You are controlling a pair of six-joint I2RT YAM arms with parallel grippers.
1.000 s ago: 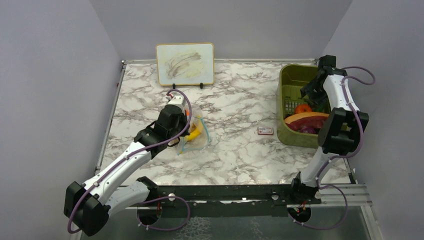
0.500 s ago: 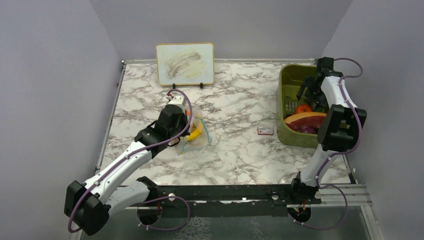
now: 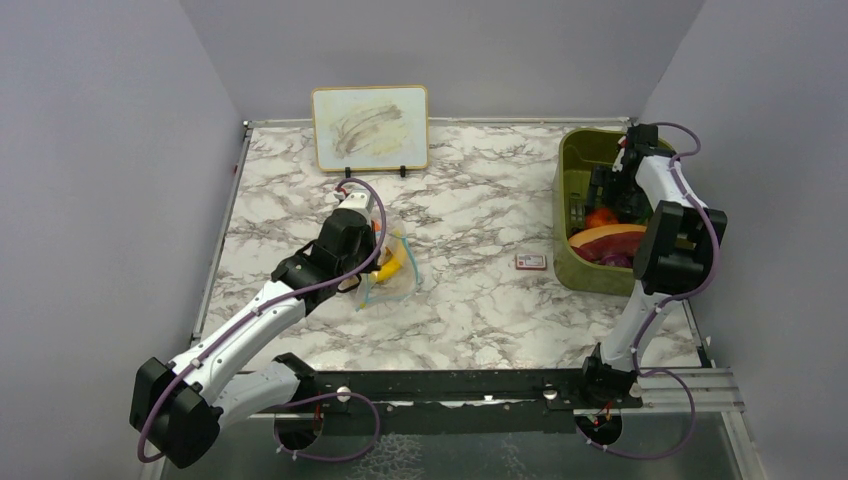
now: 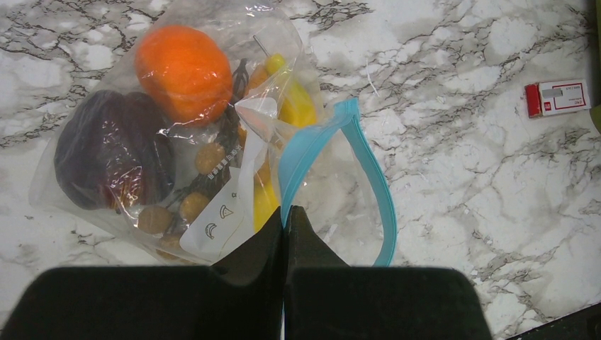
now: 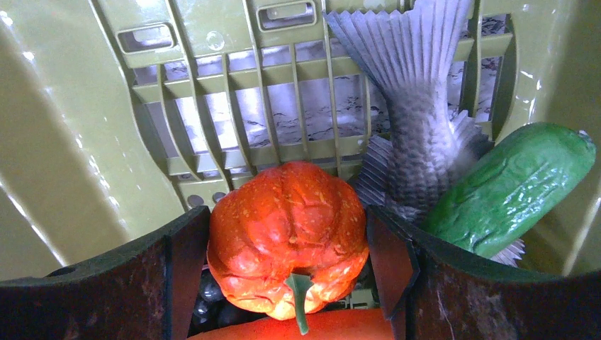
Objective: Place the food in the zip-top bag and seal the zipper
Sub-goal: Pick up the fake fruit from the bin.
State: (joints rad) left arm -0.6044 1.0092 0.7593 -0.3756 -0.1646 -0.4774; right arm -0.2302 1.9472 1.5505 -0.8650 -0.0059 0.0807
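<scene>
Orange pumpkin (image 5: 287, 237) sits in the olive-green bin (image 5: 64, 163), squarely between your right fingers (image 5: 188, 283), which stand wide beside its flanks, while your left fingers (image 4: 269, 248) clamp the zip-top bag (image 4: 248, 120) by its zipper (image 4: 368, 170), well apart on the table (image 3: 470, 300).

Bright, even, diffuse light falls from overhead, and the marble table (image 3: 470, 300) carries only faint, soft shadows. In the left wrist view, white glare flecks the crinkles of the zip-top bag (image 4: 191, 134) just beyond the left fingers (image 4: 177, 304), which are black, featureless and soft-edged. The right fingers (image 5: 106, 290) are dark and blurred. Between them the orange pumpkin (image 5: 287, 237) is sharp but overexposed near its stem. Beyond them the olive bin (image 5: 64, 142) shows shiny streaks and the fish tail (image 5: 418, 106) is slightly soft
</scene>
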